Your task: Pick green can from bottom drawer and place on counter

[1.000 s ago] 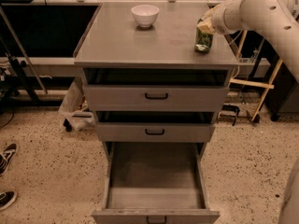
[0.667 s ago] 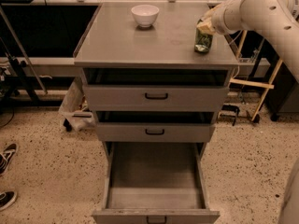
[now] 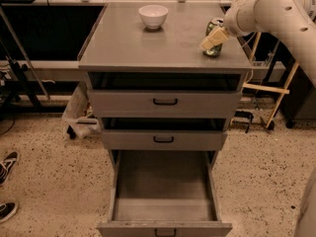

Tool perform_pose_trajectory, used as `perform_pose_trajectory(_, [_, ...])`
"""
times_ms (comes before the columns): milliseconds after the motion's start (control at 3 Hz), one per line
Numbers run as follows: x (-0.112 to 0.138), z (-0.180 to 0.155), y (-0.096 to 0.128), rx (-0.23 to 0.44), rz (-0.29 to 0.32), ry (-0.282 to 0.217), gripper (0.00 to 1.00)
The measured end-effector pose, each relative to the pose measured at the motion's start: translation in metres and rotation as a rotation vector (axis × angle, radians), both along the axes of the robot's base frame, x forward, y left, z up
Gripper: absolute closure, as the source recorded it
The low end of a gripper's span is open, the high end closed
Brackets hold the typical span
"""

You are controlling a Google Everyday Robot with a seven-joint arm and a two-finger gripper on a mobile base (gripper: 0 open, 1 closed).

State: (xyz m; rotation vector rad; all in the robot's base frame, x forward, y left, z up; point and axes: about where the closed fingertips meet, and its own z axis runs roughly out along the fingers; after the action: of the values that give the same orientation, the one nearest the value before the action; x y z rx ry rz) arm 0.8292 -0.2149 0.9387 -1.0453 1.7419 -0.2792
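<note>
The green can (image 3: 215, 50) stands upright on the counter (image 3: 143, 46) near its right front corner. My gripper (image 3: 212, 37) reaches in from the right on the white arm and sits around the can's upper part. One tan finger (image 3: 211, 39) slants across the can's front and left side, spread off it, so the gripper looks open. The other finger's tip shows above the wrist, to the right of and behind the can. The bottom drawer (image 3: 165, 184) is pulled out, with nothing on its grey floor.
A white bowl (image 3: 153, 15) stands at the back middle of the counter. The two upper drawers (image 3: 165, 101) are slightly open. Shoes (image 3: 7, 164) lie on the floor at left, a wooden frame (image 3: 276, 90) stands at right.
The tan finger has swung down and to the left off the can's top. The can stays in the same spot on the counter.
</note>
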Motion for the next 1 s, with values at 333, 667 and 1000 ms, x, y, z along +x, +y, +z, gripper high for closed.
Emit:
perform_pose_trajectory(333, [0.000,0.000,0.000,0.000,0.000,0.000,0.00])
perform_pose_trajectory(667, [-0.012,0.001,0.002,-0.001,0.008,0.003,0.00])
perform_pose_trajectory(1000, [-0.076,0.063,-0.020,-0.001,-0.057,-0.106,0.00])
